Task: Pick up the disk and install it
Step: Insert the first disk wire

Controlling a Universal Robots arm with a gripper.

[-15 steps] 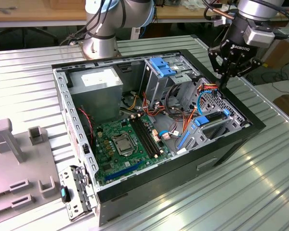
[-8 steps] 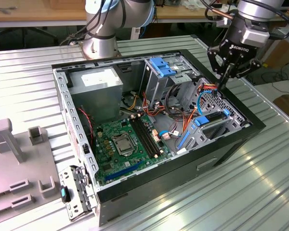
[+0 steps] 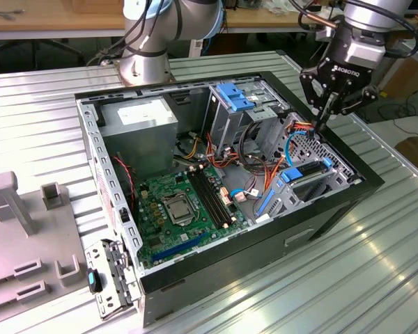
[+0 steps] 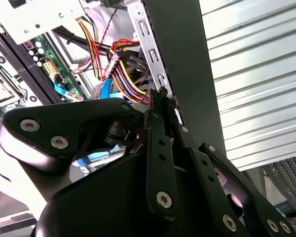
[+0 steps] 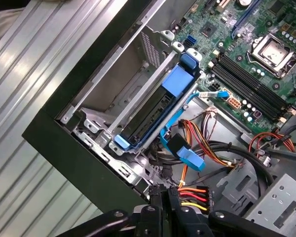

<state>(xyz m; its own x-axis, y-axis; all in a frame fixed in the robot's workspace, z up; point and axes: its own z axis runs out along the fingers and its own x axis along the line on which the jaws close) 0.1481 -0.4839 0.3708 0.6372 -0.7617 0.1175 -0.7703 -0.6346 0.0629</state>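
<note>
Exterior view puts the end effector (image 3: 320,120) over the open computer case (image 3: 265,254) toward that view's right, its fingers clenched on a power cable's connector, tips lowered among the power wires (image 5: 193,196) just beside the drive cage. The disk (image 5: 153,113) lies apart from it inside that cage, its blue carrier slid between the metal rails and seemingly seated. Beneath, the case rests on the ribbed metal counter (image 3: 348,278).

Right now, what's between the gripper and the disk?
In the first wrist view, a blue cable and coloured power wires lie between the gripper and the disk.
</note>
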